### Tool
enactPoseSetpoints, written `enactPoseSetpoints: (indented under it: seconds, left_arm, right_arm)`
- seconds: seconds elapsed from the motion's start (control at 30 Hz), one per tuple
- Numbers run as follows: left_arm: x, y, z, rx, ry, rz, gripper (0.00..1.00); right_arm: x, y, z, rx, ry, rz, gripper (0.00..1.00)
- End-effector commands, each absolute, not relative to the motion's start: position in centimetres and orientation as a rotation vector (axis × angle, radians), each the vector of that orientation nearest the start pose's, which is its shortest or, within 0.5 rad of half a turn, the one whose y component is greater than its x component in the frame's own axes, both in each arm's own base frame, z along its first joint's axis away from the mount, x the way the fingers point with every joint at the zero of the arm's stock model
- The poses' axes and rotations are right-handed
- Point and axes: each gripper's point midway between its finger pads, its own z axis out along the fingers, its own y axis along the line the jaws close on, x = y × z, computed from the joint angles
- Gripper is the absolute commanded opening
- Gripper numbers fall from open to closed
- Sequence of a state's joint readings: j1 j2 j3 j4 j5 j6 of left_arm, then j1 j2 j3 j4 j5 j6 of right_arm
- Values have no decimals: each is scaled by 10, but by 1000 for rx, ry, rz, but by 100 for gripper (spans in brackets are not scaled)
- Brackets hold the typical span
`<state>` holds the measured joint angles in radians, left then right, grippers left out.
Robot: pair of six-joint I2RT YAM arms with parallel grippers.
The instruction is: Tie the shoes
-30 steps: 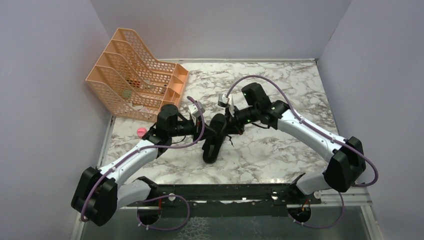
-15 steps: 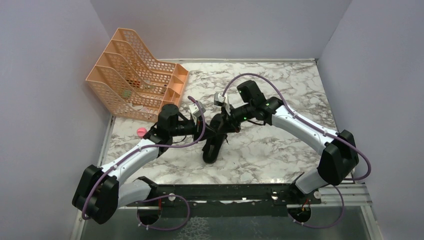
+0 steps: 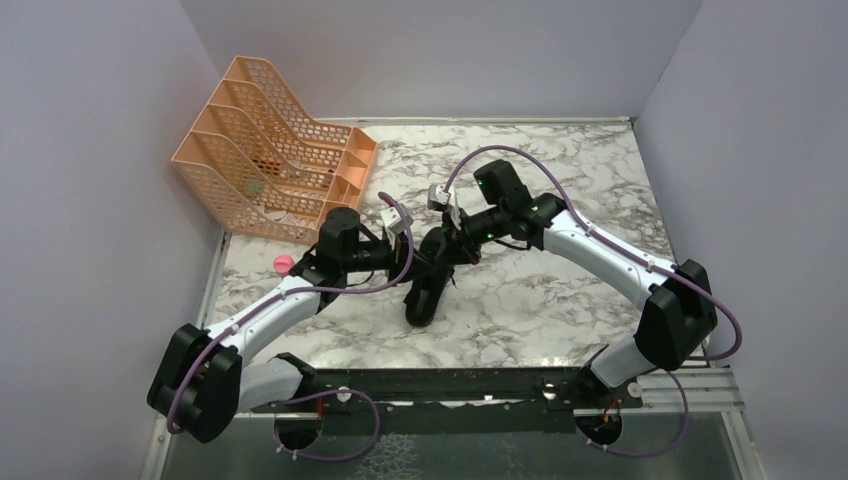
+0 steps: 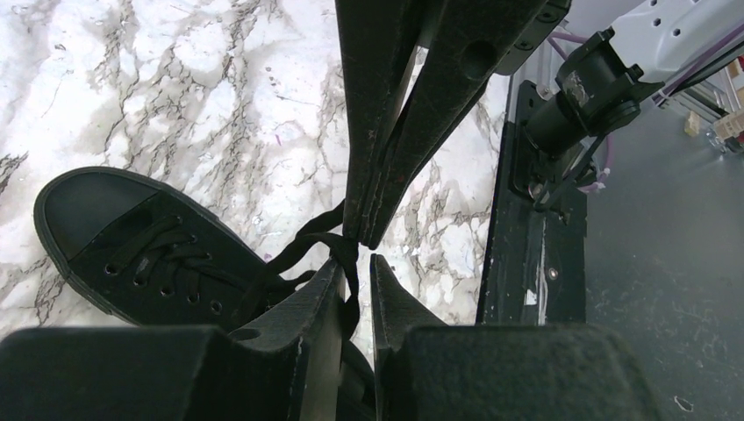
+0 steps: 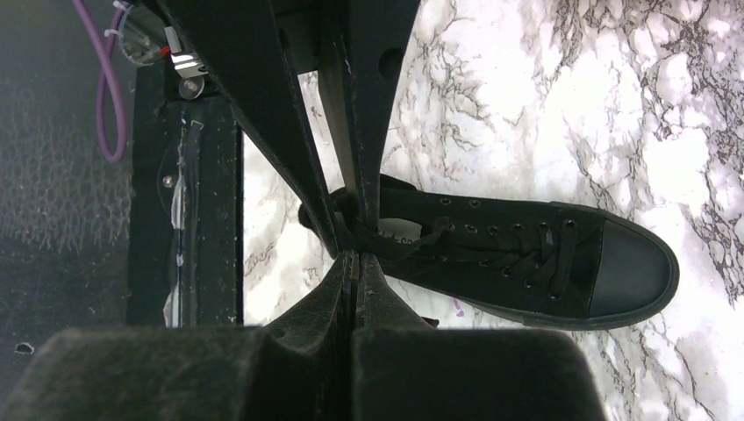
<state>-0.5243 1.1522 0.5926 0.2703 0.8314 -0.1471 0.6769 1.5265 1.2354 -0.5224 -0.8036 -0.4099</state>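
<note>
Top external view: black shoe (image 3: 424, 298) sits flat on the marble table (image 3: 560, 290), toe away from the arm bases, orange file rack (image 3: 270, 150) well off to the shoe's far left. Both arms meet tip to tip just above the shoe's middle. Left wrist view: left gripper (image 4: 355, 294) is nearly together, with a strand of the laces (image 4: 344, 250) running down between its fingers, apparently pinched. Right wrist view: right gripper (image 5: 354, 267) is pressed together, with a lace at its tip, likely clamped. The strands are lifted and cross between the tips. Laces are threaded through the eyelets, but no knot or bow shows on the shoe. Judged early: ends grabbed and crossed; cinching, loops and bow are left.
</note>
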Motion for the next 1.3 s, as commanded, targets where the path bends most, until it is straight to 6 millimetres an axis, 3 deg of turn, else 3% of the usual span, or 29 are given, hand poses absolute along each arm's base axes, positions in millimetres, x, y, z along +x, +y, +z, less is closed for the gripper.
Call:
enactPoseSetpoints:
  seconds: [0.0,0.5,0.87,1.07,1.13,1.27]
  left_arm:
    - [213,-281,195,986,1628,-1223,19]
    - [217,-284,201,978,1625,-1230,30]
    - [228,-281,202,927,1639,-1164,31]
    - [221,-280,197,957,1635,-1182,32]
    - [219,-281,198,951,1629,-1197,38]
    - [219,-280,198,957,1622,-1188,40]
  right_arm:
    - [218,327,208,-1510,1695,1096,1]
    - [220,333,206,-1529,1698,1132,1]
    - [211,331,200,-1557,1710,1173,1]
    - [218,329,196,-1565,1731,1128,1]
    - [216,331,198,-1564,1718,1149,1]
    - [211,335,199,-1586,1696,1216,1]
